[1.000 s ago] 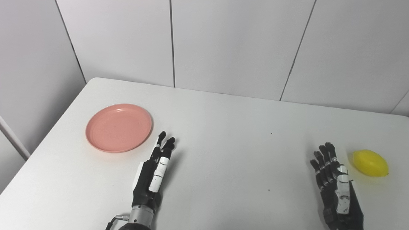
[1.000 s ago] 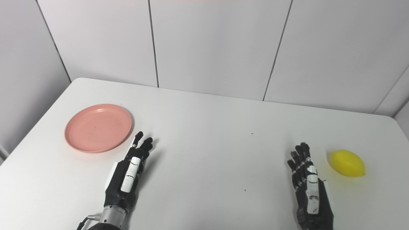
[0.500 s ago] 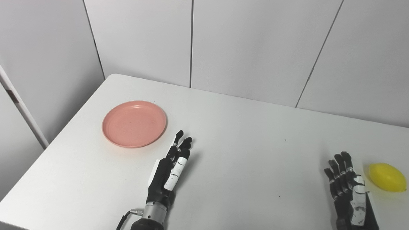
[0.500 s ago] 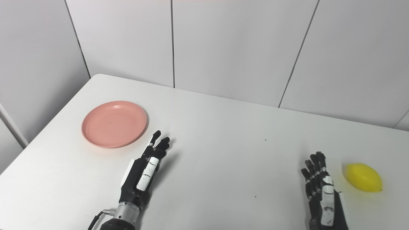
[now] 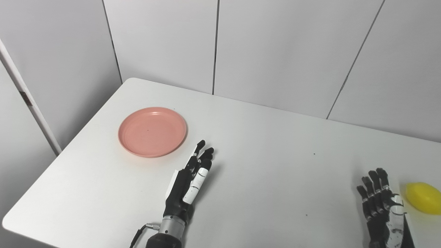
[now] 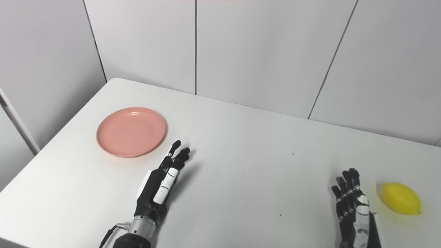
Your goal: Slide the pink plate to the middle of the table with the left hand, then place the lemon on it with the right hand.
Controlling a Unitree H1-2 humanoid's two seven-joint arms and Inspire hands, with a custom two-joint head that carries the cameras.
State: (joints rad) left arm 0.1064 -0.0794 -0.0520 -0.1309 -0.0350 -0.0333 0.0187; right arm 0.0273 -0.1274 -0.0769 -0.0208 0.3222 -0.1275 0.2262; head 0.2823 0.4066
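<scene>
The left hand [image 5: 188,182] lies low over the white table [image 5: 268,165], edge-on, its fingers [image 5: 203,155] straight, extended and close together, pointing away from the robot and a little to the right; it holds nothing, and whether its underside touches the tabletop cannot be told. A silver wrist cuff and a thin black cable [image 5: 137,234] sit just behind it at the near edge. Ahead of its fingertips and off to their left lies the pink plate [image 5: 152,131], flat on the table, empty, near the hand but apart from it, with a strip of bare tabletop between its near rim and the fingertips. Beyond the plate the table's far left corner meets the pale panelled wall [image 5: 275,51], whose dark seams run up out of view. Well apart from the left hand, across a wide stretch of table, the right hand [image 6: 355,210] comes up from the bottom edge, also edge-on, fingers [image 6: 346,182] straight, slightly fanned and pointing away from the robot, holding nothing. Just to the right of this hand, level with its fingers, rests the lemon [image 6: 400,203], lying on its side on the tabletop, near the hand with a narrow gap between them. A few small dark specks [image 5: 314,153] dot the table between the two hands.
</scene>
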